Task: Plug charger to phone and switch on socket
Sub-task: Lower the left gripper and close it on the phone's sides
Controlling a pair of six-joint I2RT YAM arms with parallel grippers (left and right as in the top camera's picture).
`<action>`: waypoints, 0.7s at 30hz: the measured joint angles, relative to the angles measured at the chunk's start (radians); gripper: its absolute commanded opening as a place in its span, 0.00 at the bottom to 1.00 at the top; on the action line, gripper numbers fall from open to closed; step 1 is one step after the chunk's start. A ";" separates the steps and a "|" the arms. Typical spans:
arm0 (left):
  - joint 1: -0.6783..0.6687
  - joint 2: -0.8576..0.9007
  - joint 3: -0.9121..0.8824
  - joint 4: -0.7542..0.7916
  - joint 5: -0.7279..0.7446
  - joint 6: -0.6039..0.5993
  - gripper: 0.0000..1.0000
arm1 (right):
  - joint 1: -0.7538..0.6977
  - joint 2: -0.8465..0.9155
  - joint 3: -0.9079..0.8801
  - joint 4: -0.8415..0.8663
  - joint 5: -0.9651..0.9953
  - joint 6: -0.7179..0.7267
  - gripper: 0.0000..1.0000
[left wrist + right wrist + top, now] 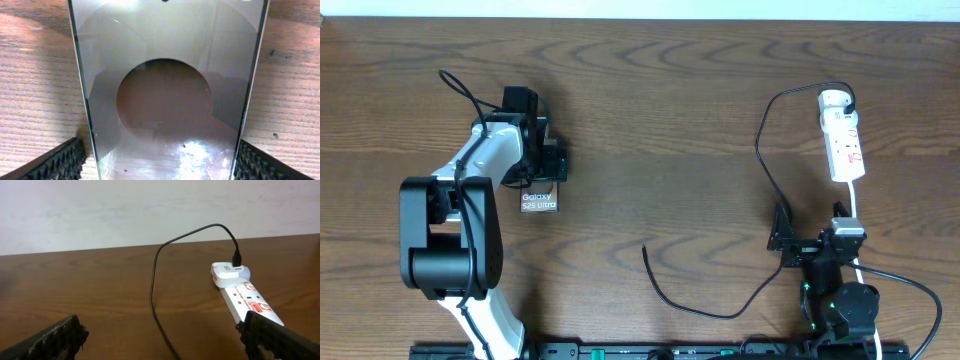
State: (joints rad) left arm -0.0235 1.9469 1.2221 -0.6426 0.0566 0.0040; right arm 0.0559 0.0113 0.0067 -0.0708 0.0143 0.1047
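Landmark: narrow white power strip with red marks [846, 148], lying on the brown wooden table [660, 100], its white cord [853, 205] leading off the near end.
Charger: long thin black charger cable [761, 150], plugged into the rounded white plug head [834, 100] at the power strip's far end. It loops out to the strip's left and runs back toward the near side. Its free connector tip [645, 248] lies loose on the wood, well to the strip's left.
Phone: small dark glossy phone [540, 199] with white "Galaxy" lettering, flat on the table far to the strip's left, well apart from the connector tip.
Left claw: the left gripper [542, 168] straddles the phone's middle. Its ridged black pads [62, 161] sit at the phone's two long edges; it is still open and beginning to close.
Right claw: the right gripper [162, 330] is just short of the strip's near end, a little to its left. It is released and spread wide, grasping nothing, and the charger cable passes between the fingers.
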 measured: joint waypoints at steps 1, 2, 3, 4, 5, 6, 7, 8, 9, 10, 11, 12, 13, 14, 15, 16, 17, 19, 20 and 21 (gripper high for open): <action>0.000 0.000 0.000 0.000 0.000 0.000 0.90 | 0.000 0.000 0.000 0.000 0.000 0.000 0.99; 0.000 0.000 0.000 0.000 0.000 0.000 0.90 | 0.000 0.000 0.000 0.000 0.000 0.000 0.99; 0.000 0.000 0.000 0.000 0.000 0.000 0.90 | 0.000 0.000 0.000 0.000 0.000 0.000 0.99; 0.000 0.000 0.000 0.000 0.000 0.000 0.89 | 0.000 0.000 0.000 0.000 0.000 0.000 0.99; 0.000 0.000 0.000 0.000 0.000 0.000 0.89 | 0.000 0.000 0.000 0.000 0.000 0.000 0.99; 0.000 0.000 0.000 0.000 0.000 0.000 0.88 | 0.000 0.000 0.000 0.000 0.000 0.000 0.99; 0.000 0.000 0.000 0.000 0.000 0.000 0.86 | 0.000 0.000 0.000 0.000 0.000 0.000 0.99; 0.000 0.000 0.000 0.000 0.000 0.000 0.86 | 0.000 0.000 0.000 0.000 0.000 0.000 0.99; 0.000 0.000 0.000 0.000 0.000 -0.001 0.85 | 0.000 0.000 0.000 0.000 0.000 0.000 0.99; 0.000 0.000 0.000 0.000 0.000 0.000 0.85 | 0.000 0.000 0.000 0.000 0.000 0.000 0.99; 0.000 0.000 0.000 0.000 0.000 0.000 0.84 | 0.000 0.000 0.000 0.000 0.000 0.000 0.99; 0.000 0.000 0.000 0.000 0.000 0.000 0.84 | 0.000 0.000 0.000 0.000 0.000 0.000 0.99; 0.000 0.000 0.000 0.000 0.000 0.000 0.84 | 0.000 0.000 0.000 0.000 0.000 0.000 0.99; 0.000 0.000 0.000 0.000 0.000 0.000 0.84 | 0.000 0.000 0.000 0.000 0.000 0.000 0.99; 0.000 0.000 0.000 0.000 0.000 0.000 0.83 | 0.000 0.000 0.000 0.000 0.000 0.000 0.99; 0.000 0.000 0.000 0.000 0.000 0.000 0.83 | 0.000 0.000 0.000 0.000 0.000 0.000 0.99; 0.000 0.000 0.000 0.000 0.000 0.000 0.83 | 0.000 0.000 0.000 0.000 0.000 0.000 0.99; 0.000 0.000 0.000 0.000 0.000 0.000 0.82 | 0.000 0.000 0.000 0.000 0.000 0.000 0.99; 0.000 0.000 0.000 0.000 0.000 0.000 0.82 | 0.000 0.000 0.000 0.000 0.000 0.000 0.99; 0.000 0.000 0.000 0.000 0.000 0.000 0.82 | 0.000 0.000 0.000 0.000 0.000 0.000 0.99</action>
State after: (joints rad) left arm -0.0235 1.9469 1.2221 -0.6430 0.0566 0.0040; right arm 0.0559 0.0113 0.0067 -0.0708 0.0139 0.1047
